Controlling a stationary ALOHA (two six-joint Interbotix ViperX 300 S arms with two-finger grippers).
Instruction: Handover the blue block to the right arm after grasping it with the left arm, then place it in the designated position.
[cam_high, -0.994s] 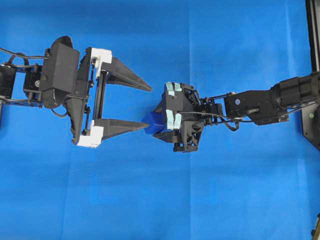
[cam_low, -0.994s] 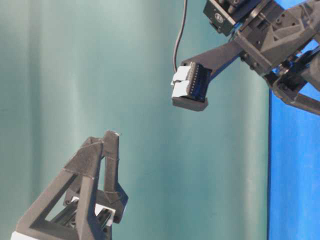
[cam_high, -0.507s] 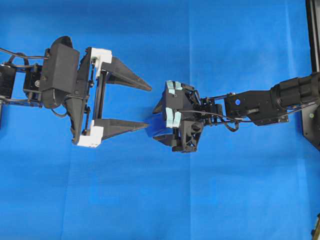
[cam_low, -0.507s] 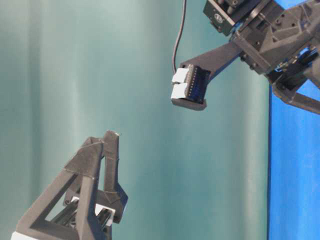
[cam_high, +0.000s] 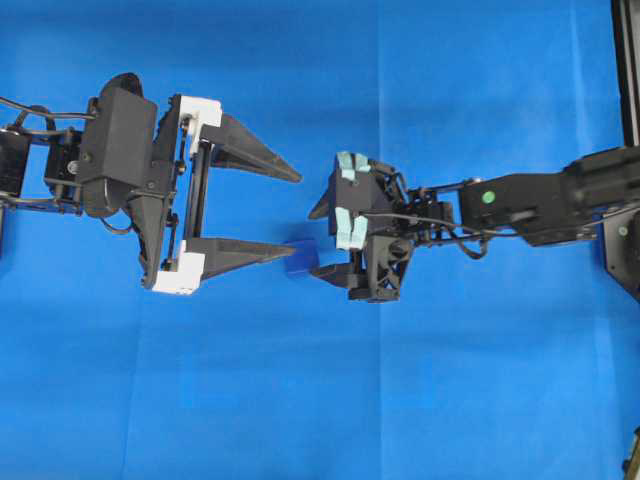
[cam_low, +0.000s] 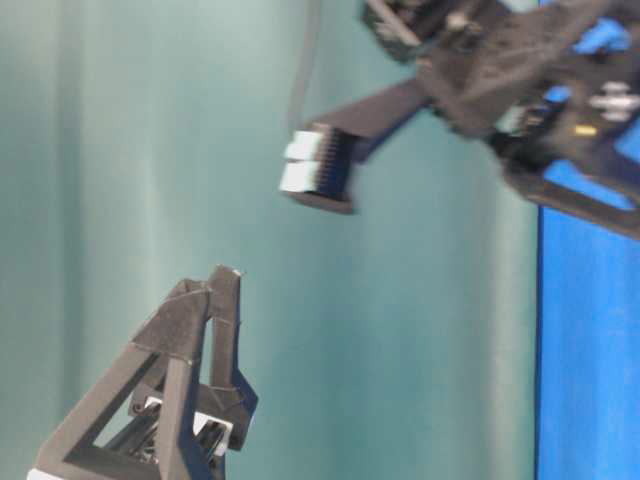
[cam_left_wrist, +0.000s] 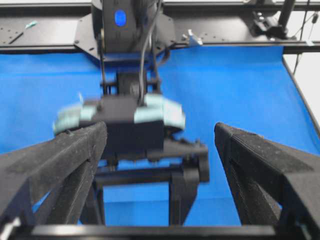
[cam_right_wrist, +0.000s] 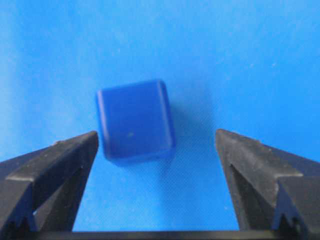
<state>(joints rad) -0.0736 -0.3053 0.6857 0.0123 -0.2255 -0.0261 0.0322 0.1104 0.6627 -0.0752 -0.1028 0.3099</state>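
Under the right gripper (cam_right_wrist: 160, 165), whose fingers stand spread, the blue block (cam_right_wrist: 135, 121) rests free on the blue cloth (cam_right_wrist: 240, 60) (nothing touches it). So handover and placing look done. Farther off, the left gripper (cam_high: 283, 209) hangs with its fingers wide apart, holding nothing; only retreat seems left.

A: Bright, even light on the blue cloth table cover (cam_high: 300, 400), only soft shadows under the arms.

B: Table-level view smears the black right arm (cam_low: 500, 70); the left wrist view blurs its mint-capped body too.
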